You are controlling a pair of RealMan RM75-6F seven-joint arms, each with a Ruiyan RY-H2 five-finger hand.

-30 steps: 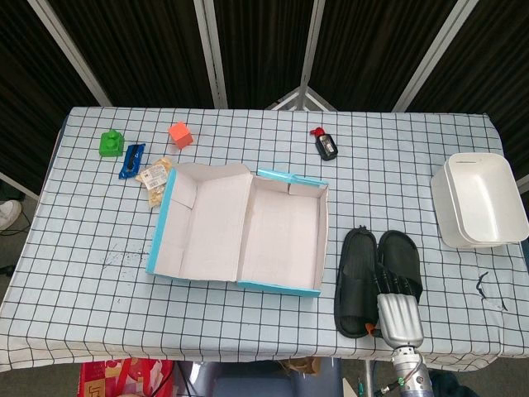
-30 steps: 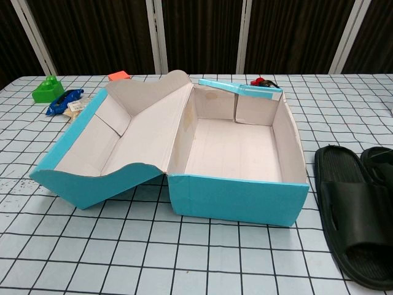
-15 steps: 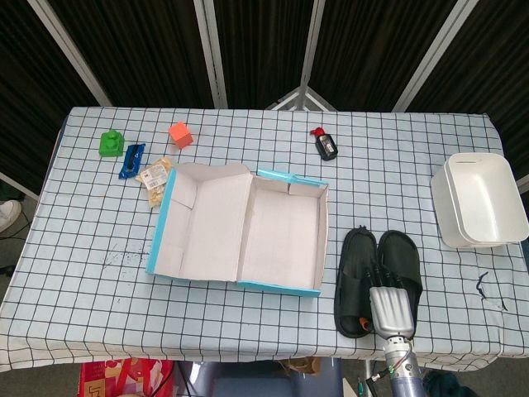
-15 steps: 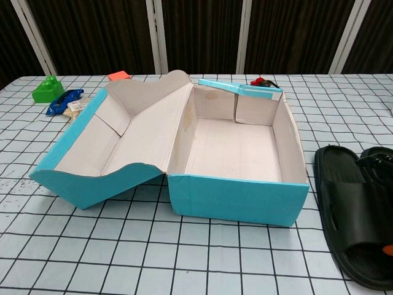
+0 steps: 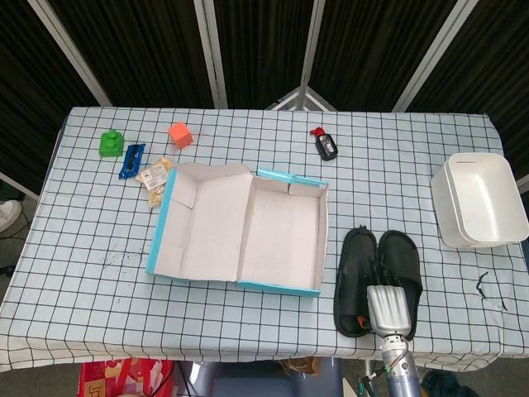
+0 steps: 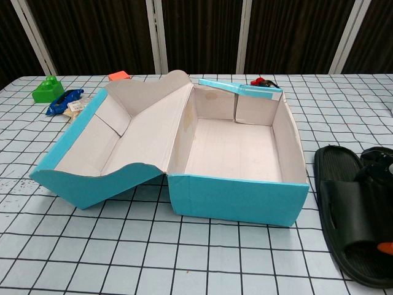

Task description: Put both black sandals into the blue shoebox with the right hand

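Right hand: your hand (image 5: 388,308) sits low in the frame, right of centre, over the near ends of the two sandals, fingers pointing up the frame into the gap between them. From the head view you cannot tell whether it has closed on anything; the chest view shows only dark fingers (image 6: 376,167) at its right edge.
Left hand: not in either view.
Sandals: the left sandal (image 5: 355,265) and the right sandal (image 5: 405,256) lie side by side, just right of the box, the left one's toe toward the bottom of the frame, the right one's toward the top. Both are outside the box.
Box: the blue shoebox (image 5: 285,227) stands open in the middle of the frame, its lid folded out to the left, the tray bare.
Step in hand: judged as settling a grip on the sandals.
Doing it well: get your fingers well under a strap or around both inner edges before you lift, since a soft sandal can sag or twist. Raise it clear of the box's near wall (image 6: 236,200), then carry it left.
Nearby: the white tub (image 5: 479,198) at the right edge is well apart.
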